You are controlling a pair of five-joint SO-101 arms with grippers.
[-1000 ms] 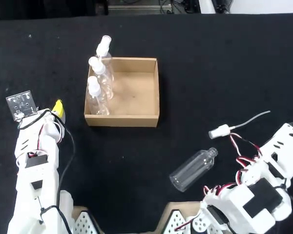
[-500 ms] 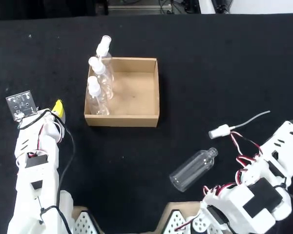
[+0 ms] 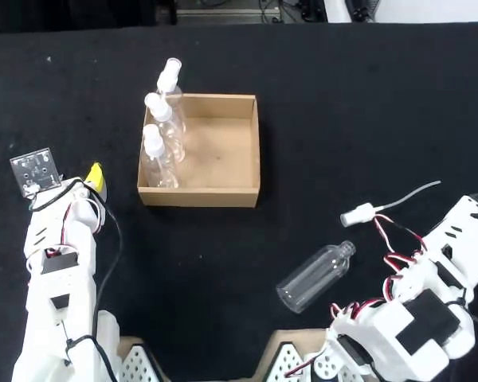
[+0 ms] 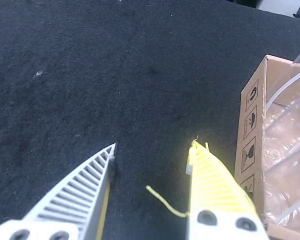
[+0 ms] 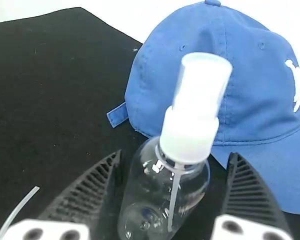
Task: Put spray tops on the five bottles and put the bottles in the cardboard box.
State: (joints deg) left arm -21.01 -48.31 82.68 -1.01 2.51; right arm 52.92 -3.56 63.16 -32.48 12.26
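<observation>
- bench [image 3: 366,103]: black cloth, lots of open room between the box and the right arm; the far and middle stretches are free for carrying.
- right arm [image 3: 430,294]: sits at the bench's near right corner, tight against the edge of the high view. Little margin on that side.
- left arm [image 3: 60,270]: parked just beside the box's left wall.
- cardboard box [image 3: 199,196]: open top. The left column is taken and the right half is free, so drop into the right half.
- blue cap [image 5: 250,85]: lies right behind the capped bottle. Likely snag: a jaw catches the brim or pushes the cap.
- three bottles with spray tops [image 3: 161,159]: in the box, lined along its left wall.
- uncapped bottle [image 3: 315,277]: lying on its side on the bench, neck toward the loose top, well apart from the box. Round, so it may roll if nudged.
- capped bottle [image 5: 170,195]: upright between the right gripper [image 5: 176,154] jaws. They are spread either side, not clamped, with a gap showing on one side. Risk: an off-centre close tips it or slips on the clear plastic.
- left gripper [image 4: 153,147]: jaws apart, holding nothing, over bare bench near the box wall.
- loose spray top [image 3: 357,214]: on the bench near the right arm's cables, its thin tube trailing away. Risk: the arm or a cable drags it.
</observation>
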